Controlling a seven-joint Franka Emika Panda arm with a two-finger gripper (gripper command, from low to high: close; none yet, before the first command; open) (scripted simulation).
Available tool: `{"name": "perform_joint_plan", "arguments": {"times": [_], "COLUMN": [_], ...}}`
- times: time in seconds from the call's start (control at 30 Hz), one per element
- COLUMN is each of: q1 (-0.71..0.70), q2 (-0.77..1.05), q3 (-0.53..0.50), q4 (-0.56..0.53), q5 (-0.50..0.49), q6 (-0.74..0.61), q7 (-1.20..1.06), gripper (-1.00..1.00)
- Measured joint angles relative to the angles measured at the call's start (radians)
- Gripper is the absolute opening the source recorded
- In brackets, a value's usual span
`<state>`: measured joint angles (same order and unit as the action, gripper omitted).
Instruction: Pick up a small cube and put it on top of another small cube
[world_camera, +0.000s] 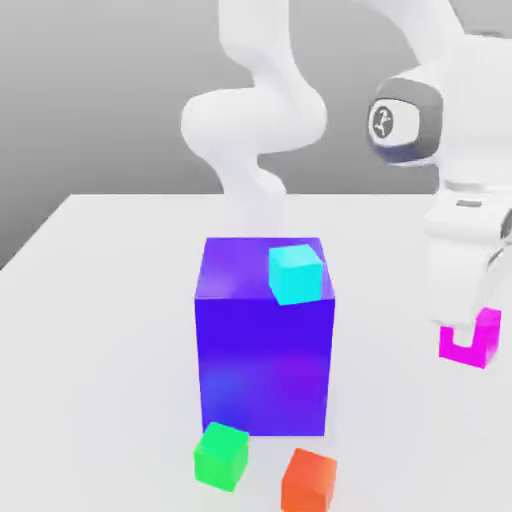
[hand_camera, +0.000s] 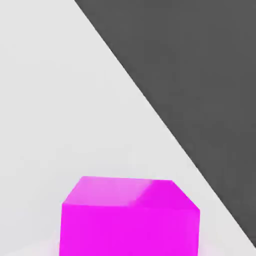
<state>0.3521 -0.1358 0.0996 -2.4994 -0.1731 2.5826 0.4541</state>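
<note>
The small cube (world_camera: 487, 338) is bright magenta and sits near the table's edge on the exterior view's right. My gripper (world_camera: 468, 328) comes down over it from above and is shut on it, one white finger crossing the cube's front face. In the hand view the same magenta cube (hand_camera: 130, 217) lies close under the hand on the white table. A green cube (world_camera: 221, 455) and an orange-red cube (world_camera: 309, 480) of the same size rest at the front of the table. A cyan cube (world_camera: 295, 273) sits on top of the big block.
A tall blue-purple block (world_camera: 265, 345) stands in the middle of the white table (world_camera: 100, 300). The table edge (hand_camera: 165, 125) runs close beside the magenta cube, with dark floor (hand_camera: 200, 60) beyond it. The arm's white links rise behind the block.
</note>
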Motion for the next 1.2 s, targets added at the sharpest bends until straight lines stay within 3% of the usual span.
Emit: {"name": "perform_joint_plan", "arguments": {"times": [0.27, 0.4, 0.8, 1.2], "q1": [-0.116, -0.168, -0.291, -0.422], "q2": [-0.183, -0.162, 0.089, 0.31], "q3": [0.026, 0.024, -0.071, -0.125], "q4": [0.05, 0.081, 0.155, 0.176], "q5": [-0.216, -0.316, -0.491, -0.532], "q6": [-0.132, -0.211, -0.394, -0.403], "q7": [0.129, 0.085, -0.369, -0.977], "gripper": [-1.0, -1.0, -1.0, -1.0]}}
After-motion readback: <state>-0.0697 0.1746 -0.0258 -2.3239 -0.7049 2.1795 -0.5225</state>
